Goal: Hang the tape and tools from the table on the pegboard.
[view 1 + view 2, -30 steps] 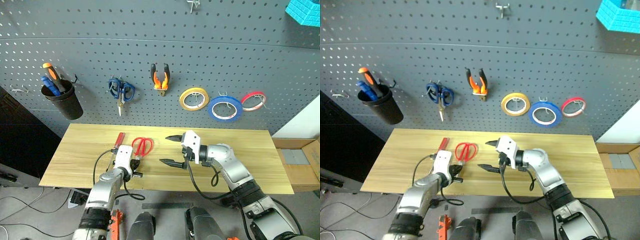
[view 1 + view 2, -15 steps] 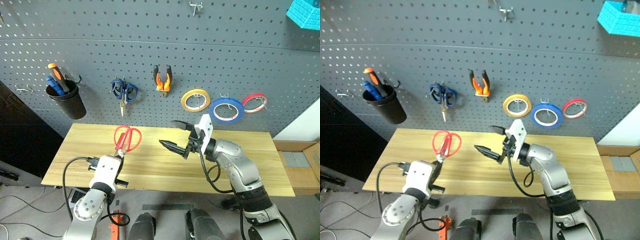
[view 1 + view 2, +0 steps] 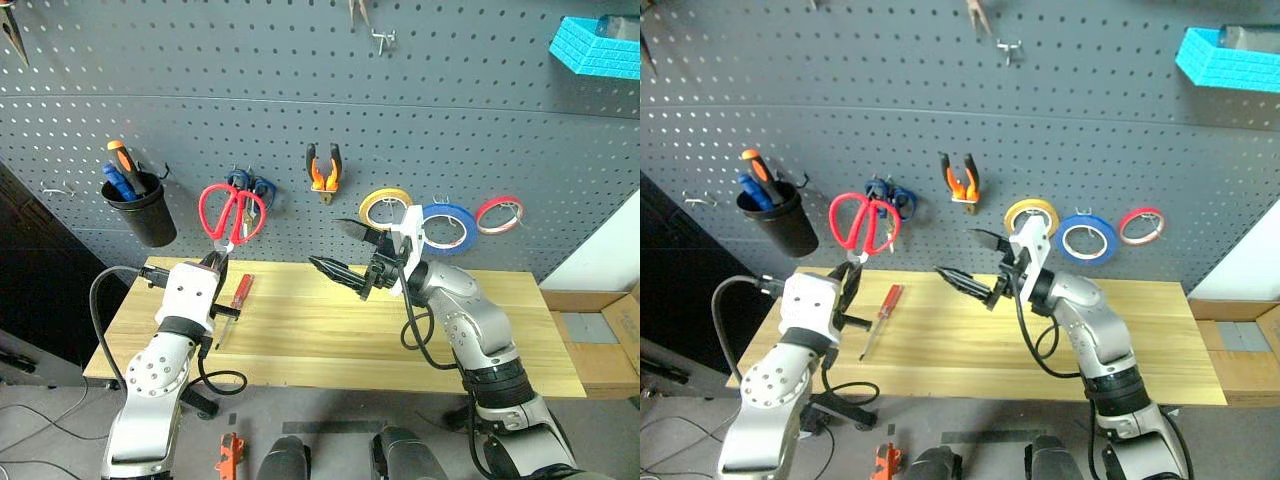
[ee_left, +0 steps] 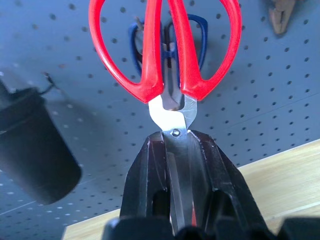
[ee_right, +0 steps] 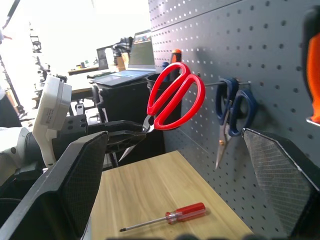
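You see the left gripper [image 3: 214,262] clamping the scissors [image 3: 229,212] by the blades, red loops up; the right gripper [image 3: 345,250] gapes wide, empty.

No readable text, labels, brand marks or numbers anywhere: none on pegboard [image 3: 300,90], tape rolls, tool handles, gripper housings or table [image 3: 330,330].

Heads up: your left gripper [image 3: 213,262] has the red-handled scissors [image 3: 230,213] up right in front of the blue-handled scissors [image 3: 247,186], so that hook's crowded. The black cup [image 3: 141,207] blocks the left side, the pliers [image 3: 322,168] the right. Your right gripper [image 3: 349,252], jaws wide, hangs mid-table [image 3: 330,330]. Bare pegboard [image 3: 300,90] above; the screwdriver [image 3: 234,300] lies below.
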`<state>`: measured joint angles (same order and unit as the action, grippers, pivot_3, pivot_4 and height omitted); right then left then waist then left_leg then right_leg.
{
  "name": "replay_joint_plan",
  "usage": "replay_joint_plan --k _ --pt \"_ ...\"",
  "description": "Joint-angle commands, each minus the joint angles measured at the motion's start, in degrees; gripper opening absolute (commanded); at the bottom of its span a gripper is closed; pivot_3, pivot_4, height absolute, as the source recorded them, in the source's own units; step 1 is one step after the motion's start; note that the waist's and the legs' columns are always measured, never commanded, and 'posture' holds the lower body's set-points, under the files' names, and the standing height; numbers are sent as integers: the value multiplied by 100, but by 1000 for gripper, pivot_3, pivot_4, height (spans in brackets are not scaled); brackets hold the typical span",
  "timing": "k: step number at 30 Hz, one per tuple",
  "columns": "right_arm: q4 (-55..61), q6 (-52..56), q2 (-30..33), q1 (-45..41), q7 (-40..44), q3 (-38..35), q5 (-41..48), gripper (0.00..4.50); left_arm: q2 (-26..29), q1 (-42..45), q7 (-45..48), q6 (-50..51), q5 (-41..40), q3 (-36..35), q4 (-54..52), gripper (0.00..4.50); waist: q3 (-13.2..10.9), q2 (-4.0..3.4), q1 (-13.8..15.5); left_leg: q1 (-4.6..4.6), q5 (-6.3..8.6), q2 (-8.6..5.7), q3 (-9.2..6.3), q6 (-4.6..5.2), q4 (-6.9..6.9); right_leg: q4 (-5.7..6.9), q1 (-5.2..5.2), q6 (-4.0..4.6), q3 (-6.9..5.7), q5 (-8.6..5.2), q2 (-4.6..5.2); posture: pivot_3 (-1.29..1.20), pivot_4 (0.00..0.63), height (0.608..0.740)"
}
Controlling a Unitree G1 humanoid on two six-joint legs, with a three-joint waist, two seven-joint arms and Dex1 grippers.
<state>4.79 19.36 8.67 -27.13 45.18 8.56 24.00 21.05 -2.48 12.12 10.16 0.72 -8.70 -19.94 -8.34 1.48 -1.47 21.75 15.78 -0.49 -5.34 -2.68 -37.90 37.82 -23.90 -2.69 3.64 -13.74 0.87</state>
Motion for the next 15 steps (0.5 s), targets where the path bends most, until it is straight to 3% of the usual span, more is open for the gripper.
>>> replay_joint_plan --k 1,15 --pt "182 -82 24 -62 -48 -92 53 4500 16 225 148 56 -319 -198 67 242 7 0 -5 0 0 0 -1 0 -1 2 0 0 0 0 0 40 68 740" --pt "457 7 67 104 -260 -4 45 4500 16 807 379 495 -619 -51 744 242 69 3 -18 -4 0 0 0 0 -2 13 -2 2 2 1 -1 14 60 740"
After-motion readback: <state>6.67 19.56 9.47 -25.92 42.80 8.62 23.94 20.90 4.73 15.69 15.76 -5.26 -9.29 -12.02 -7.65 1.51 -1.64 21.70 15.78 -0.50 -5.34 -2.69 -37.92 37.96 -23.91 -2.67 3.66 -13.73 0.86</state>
